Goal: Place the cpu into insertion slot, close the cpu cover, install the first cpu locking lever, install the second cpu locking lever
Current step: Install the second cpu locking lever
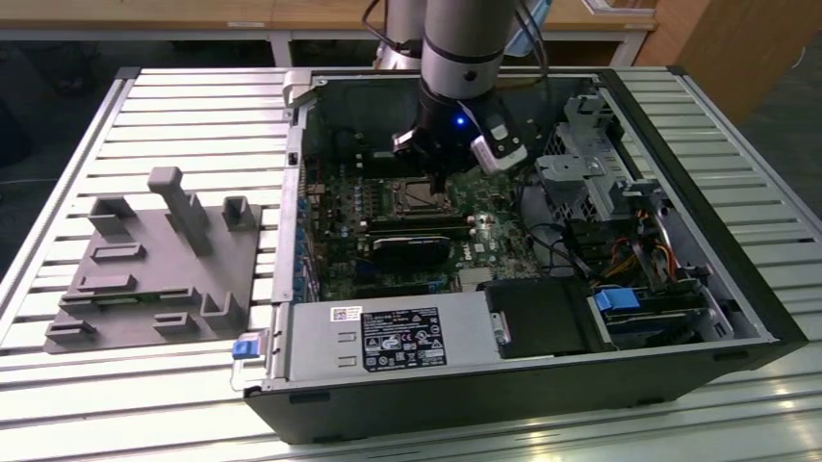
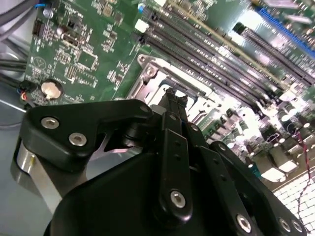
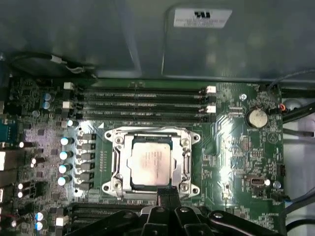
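Observation:
The cpu (image 3: 151, 164), a pale silvery-beige square, lies in the insertion slot (image 3: 118, 189) on the green board. The cpu cover (image 3: 186, 160), a silvery frame, lies flat around it, and the chip shows through its window. My gripper (image 3: 168, 196) hangs at the socket's edge with its black fingers drawn together into one narrow tip. In the second wrist view the gripper (image 2: 173, 101) points down at the metal socket frame (image 2: 147, 73). In the exterior view the gripper (image 1: 440, 183) sits inside the open computer case, just over the socket (image 1: 411, 191). A locking lever can be made out on each side of the frame.
Long black memory slots (image 3: 142, 103) run beside the socket, and a coin battery (image 3: 256, 117) lies on the board. A drive cage with cables (image 1: 603, 183) fills the case on the exterior view's right, the power supply (image 1: 385, 339) the front. A grey fixture block (image 1: 154, 260) stands on the slatted table.

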`<state>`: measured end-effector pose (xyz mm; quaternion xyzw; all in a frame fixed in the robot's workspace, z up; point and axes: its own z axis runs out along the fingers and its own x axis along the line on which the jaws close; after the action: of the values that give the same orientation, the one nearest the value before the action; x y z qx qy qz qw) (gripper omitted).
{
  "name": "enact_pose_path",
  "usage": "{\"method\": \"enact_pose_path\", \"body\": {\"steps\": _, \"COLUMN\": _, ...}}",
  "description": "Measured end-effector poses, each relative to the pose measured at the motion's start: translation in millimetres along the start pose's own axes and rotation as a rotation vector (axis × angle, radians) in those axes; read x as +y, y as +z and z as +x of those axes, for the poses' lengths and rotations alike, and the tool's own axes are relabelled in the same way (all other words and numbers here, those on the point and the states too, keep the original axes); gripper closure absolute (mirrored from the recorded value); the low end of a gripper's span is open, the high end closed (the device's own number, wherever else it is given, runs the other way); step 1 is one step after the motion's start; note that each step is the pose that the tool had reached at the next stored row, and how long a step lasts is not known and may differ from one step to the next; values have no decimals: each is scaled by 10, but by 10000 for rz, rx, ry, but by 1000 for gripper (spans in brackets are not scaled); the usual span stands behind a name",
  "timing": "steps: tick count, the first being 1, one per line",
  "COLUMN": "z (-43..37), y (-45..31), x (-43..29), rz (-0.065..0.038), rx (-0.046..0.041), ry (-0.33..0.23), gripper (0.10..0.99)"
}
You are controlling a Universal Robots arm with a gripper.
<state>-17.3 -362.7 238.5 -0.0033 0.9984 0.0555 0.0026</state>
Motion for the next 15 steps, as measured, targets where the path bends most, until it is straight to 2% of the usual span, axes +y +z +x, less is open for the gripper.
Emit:
{"method": "enact_pose_path", "body": {"steps": 12, "z": 21, "y": -7, "x": -158, "rz": 1, "rx": 0, "ry": 2, "gripper": 969}}
{"method": "enact_pose_path", "body": {"steps": 15, "z": 87, "y": -8, "x": -174, "rz": 0, "rx": -1, "ry": 0, "gripper": 969}}
